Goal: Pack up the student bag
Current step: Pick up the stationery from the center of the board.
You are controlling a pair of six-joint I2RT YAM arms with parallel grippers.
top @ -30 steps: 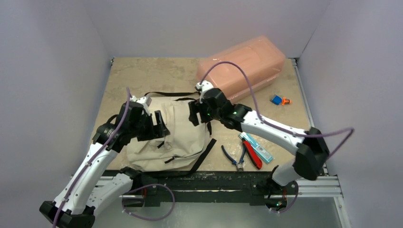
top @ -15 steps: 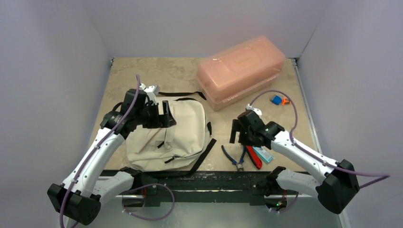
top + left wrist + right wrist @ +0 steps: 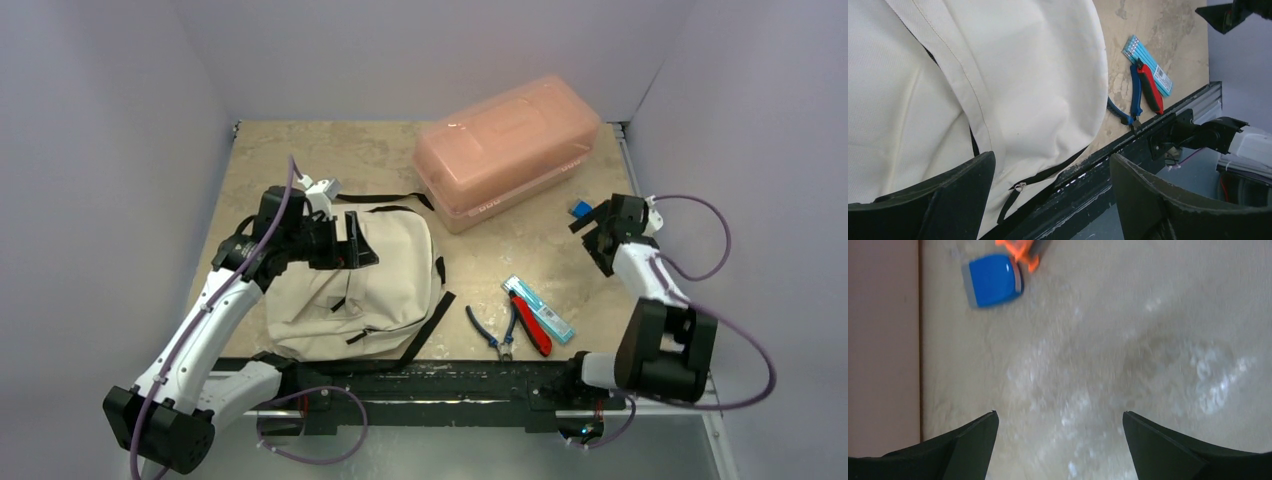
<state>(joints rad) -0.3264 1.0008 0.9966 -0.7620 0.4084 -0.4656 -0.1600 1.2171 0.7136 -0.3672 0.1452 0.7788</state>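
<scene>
**Top external view.** The soft cream-beige fabric student bag (image 3: 385,275) with black straps lay at centre-left of the frame, flat on the marbled beige counter (image 3: 300,160). The left tool (image 3: 358,242) hovered over the bag's upper-left part with its jaws spread and nothing between them. One second earlier the right tool (image 3: 592,238) had been above the bag's top edge. It had since swung to the right edge of the frame and stood with jaws fully apart and empty, just beside the small blue block (image 3: 580,209). The translucent pink plastic box (image 3: 505,150) sat at upper centre. The blue-handled pliers (image 3: 488,335), the red-handled cutter (image 3: 533,330) and the pale blue flat pack (image 3: 540,308) lay at lower centre-right, all outside the bag.

**Left wrist view.** The bag filled the left and centre of the frame. The left tool (image 3: 1052,160) stood wide and clear of the fabric.

**Right wrist view.** The blue block (image 3: 993,280) lay at upper left, an orange piece (image 3: 1020,251) touching it. The right tool (image 3: 1060,415) stood wide apart below.

**Assessment.** The right arm had probably left the bag to fetch the block, so packing appeared to be at an early stage.
</scene>
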